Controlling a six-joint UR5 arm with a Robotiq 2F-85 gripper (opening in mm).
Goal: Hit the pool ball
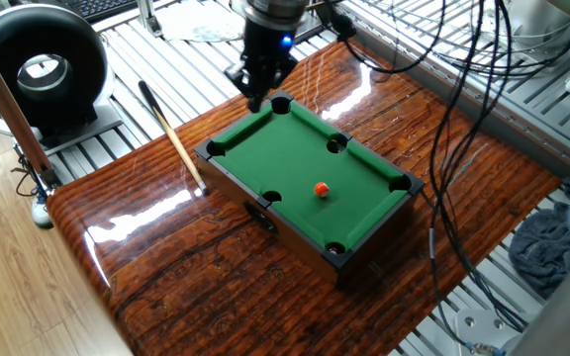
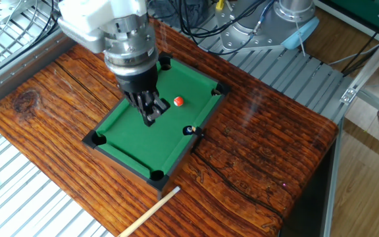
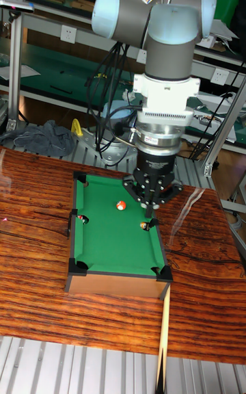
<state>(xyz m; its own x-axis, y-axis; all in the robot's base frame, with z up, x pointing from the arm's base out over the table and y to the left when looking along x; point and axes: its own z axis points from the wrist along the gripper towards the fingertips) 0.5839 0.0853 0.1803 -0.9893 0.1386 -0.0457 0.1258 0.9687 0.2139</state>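
Note:
The pool ball (image 1: 320,189) is a small orange-red ball lying on the green felt of a miniature pool table (image 1: 265,148). It also shows on the felt in the other fixed view (image 2: 177,101) and in the tall view (image 3: 121,206). My gripper (image 2: 151,118) points straight down over the table with its fingers pressed together and nothing between them. It hangs a short way from the ball, toward the cue end of the table. From the tall view the gripper (image 3: 151,214) sits right of the ball, near a side pocket. In one fixed view the gripper (image 1: 255,101) shows above the table's far left rim.
A wooden cue stick (image 1: 171,133) lies on the glossy wooden tabletop (image 1: 166,257) beside the pool table's left end. A black round fan (image 1: 43,69) stands off the table at the left. Dark cables (image 1: 458,148) hang at the right above a grey cloth (image 1: 552,247).

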